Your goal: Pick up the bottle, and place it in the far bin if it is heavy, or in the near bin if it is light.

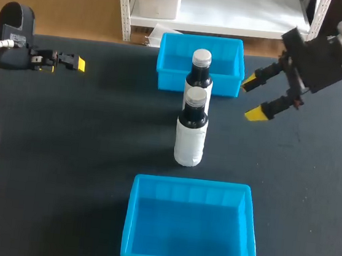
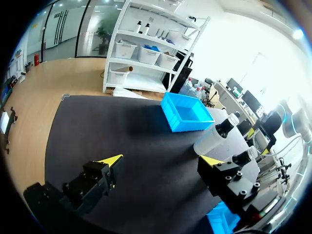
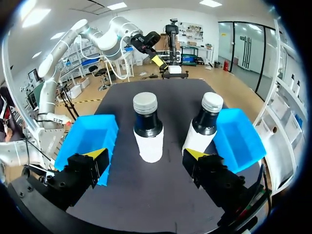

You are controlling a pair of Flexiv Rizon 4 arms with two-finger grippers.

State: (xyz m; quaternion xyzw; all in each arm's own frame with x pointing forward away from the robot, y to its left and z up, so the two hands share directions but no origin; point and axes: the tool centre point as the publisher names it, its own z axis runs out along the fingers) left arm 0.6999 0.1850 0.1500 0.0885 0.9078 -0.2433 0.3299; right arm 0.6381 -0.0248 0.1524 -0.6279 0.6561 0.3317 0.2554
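Two dark bottles with grey caps and white labels stand upright mid-table. The nearer bottle [image 1: 191,132] [image 3: 147,129] stands just in front of the farther bottle [image 1: 200,69] [image 3: 204,123], which stands against the far blue bin [image 1: 167,78] [image 3: 239,139]. The near blue bin [image 1: 192,183] [image 3: 87,139] is empty. My right gripper [image 1: 258,96] [image 3: 145,155] hovers open to the right of the bottles, which stand ahead of its fingers. My left gripper [image 1: 64,63] [image 2: 161,161] hangs open at the far left, well away from the bottles [image 2: 217,136].
Dark table surface lies between the left gripper and the bottles. The bins sit in line with the bottles, one far [image 2: 187,113] and one near [image 2: 222,217]. The table's far edge runs just behind the far bin.
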